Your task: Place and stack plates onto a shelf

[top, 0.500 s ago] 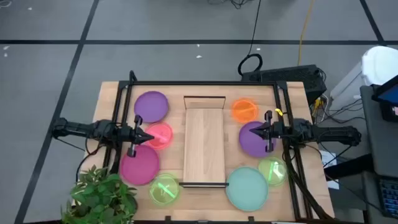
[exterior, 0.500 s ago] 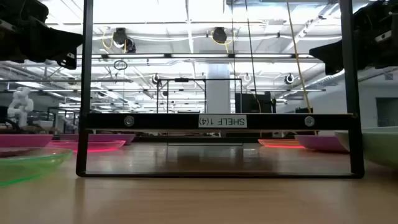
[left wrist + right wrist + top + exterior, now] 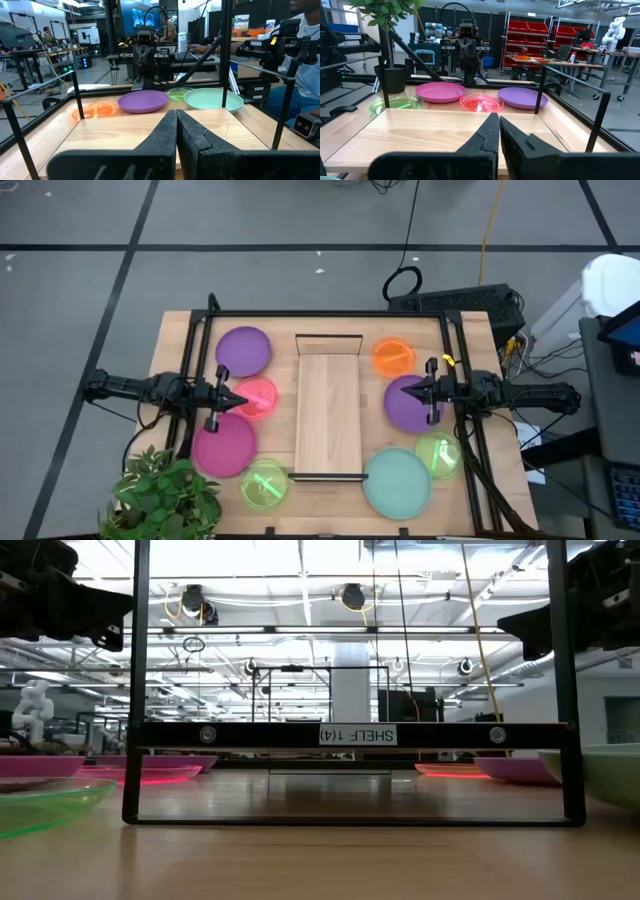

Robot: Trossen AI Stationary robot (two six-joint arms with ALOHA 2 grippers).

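Note:
The shelf [image 3: 328, 412], a long light-wood board, lies in the middle of the table. To its left lie a purple plate [image 3: 244, 350], a pink-red plate [image 3: 256, 397], a magenta plate [image 3: 224, 444] and a neon green plate [image 3: 264, 483]. To its right lie an orange plate [image 3: 393, 357], a purple plate [image 3: 413, 402], a green plate [image 3: 438, 455] and a pale teal plate [image 3: 397, 481]. My left gripper [image 3: 243, 402] is shut and hovers above the pink-red plate, pointing at the shelf. My right gripper [image 3: 406, 390] is shut above the right purple plate, facing the shelf.
A black frame [image 3: 330, 314] runs around the table, with posts beside both arms and a low bar [image 3: 350, 735] at the shelf's near end. A potted plant [image 3: 165, 495] stands at the near left corner. A person [image 3: 305, 55] sits beyond the right side.

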